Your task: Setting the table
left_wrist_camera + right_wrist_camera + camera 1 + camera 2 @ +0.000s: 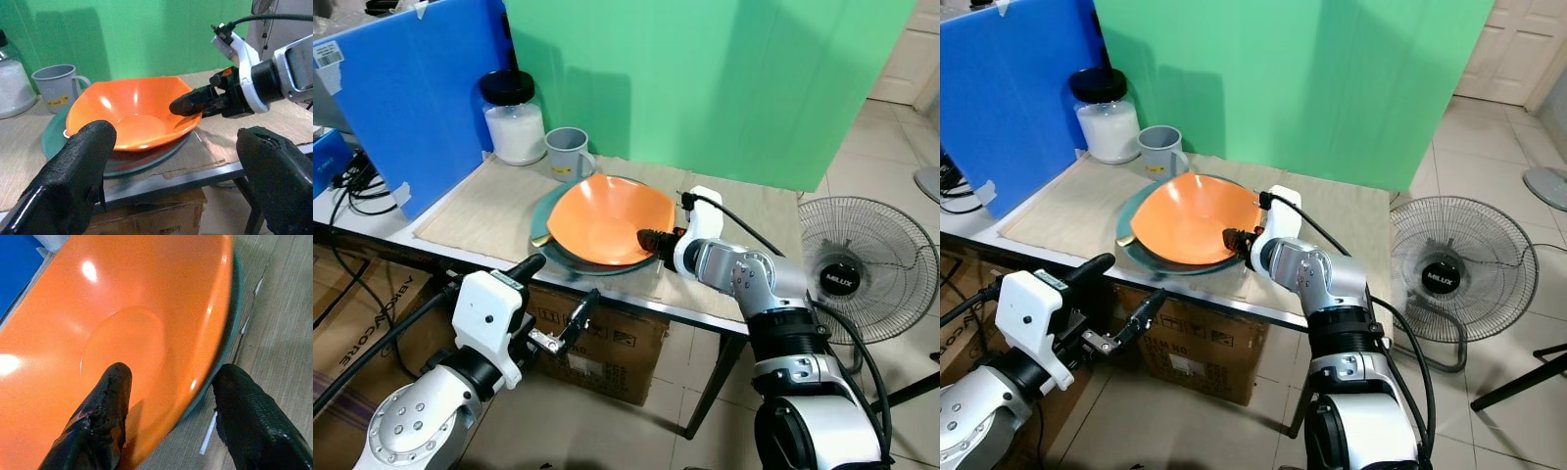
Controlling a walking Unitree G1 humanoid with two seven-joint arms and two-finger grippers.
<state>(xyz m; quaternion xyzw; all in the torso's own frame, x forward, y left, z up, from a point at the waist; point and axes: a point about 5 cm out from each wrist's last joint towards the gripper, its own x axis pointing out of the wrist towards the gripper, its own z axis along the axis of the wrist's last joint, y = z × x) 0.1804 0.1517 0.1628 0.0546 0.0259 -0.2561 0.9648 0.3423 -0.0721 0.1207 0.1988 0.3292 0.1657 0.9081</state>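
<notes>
1. The table [773, 211] runs across the scene with a pale mat [489, 211] over it; a green board [705, 78] stands behind and a blue board [411, 88] at ten o'clock.
2. Off to three o'clock, a floor fan [862, 269] sits on the tiles; cardboard boxes [607, 343] sit under the table.
3. Centre stage: a dark green plate [1136, 245] lies flat on the mat near the table's front edge, and the orange bowl [607, 217] sits on top of it, mouth up and tipped a little, nothing inside.
4. The bowl is roughly squarish, so no long axis can be told.
5. At eleven o'clock from the bowl, a glass jar [514, 117] with a black lid holds something white, filled about two thirds.
6. Just beside the jar, a grey cup [568, 152] stands upright, handle towards the bowl; its contents can't be made out.
7. The right gripper [168, 406] straddles the bowl's rim at four o'clock: one finger inside, one outside, spread and not clamped.
8. The left gripper [558, 304] hovers above table height, in front of the table edge at seven o'clock, fingers spread wide, holding nothing.
</notes>
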